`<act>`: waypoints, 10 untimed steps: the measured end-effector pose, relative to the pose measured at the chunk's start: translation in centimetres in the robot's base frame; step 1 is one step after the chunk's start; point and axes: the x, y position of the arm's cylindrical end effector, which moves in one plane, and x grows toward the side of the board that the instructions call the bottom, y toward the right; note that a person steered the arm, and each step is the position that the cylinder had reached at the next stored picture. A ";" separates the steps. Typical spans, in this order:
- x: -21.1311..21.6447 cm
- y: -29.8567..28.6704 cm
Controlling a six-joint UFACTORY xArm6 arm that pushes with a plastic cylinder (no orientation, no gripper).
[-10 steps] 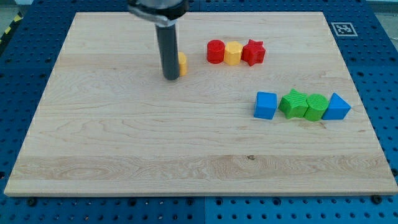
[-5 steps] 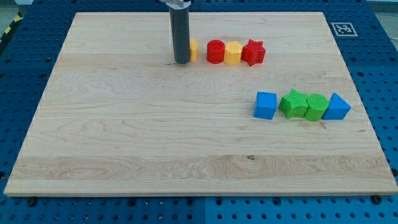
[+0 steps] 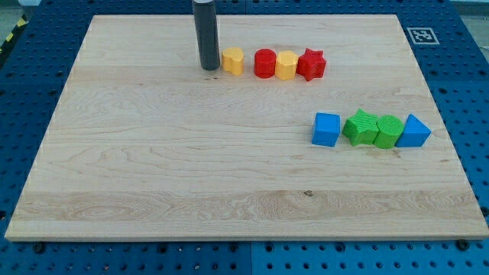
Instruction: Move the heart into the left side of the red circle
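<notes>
The yellow heart [image 3: 233, 60] lies near the view's top, a small gap to the left of the red circle [image 3: 264, 63]. The red circle touches a yellow block [image 3: 286, 65], and a red star [image 3: 311, 64] touches that block on the right. My tip [image 3: 208, 67] rests on the board just left of the yellow heart, close to it; whether it touches the heart cannot be told.
A row at the view's right holds a blue cube [image 3: 327, 129], a green star-like block [image 3: 360, 127], a green round block [image 3: 388, 131] and a blue triangle [image 3: 414, 131]. The wooden board [image 3: 153, 176] sits on a blue pegboard.
The yellow heart has moved up and right, close to the red circle. My tip pushed it there, then drew back a little to the left.
</notes>
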 end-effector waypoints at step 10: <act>-1.3 1.9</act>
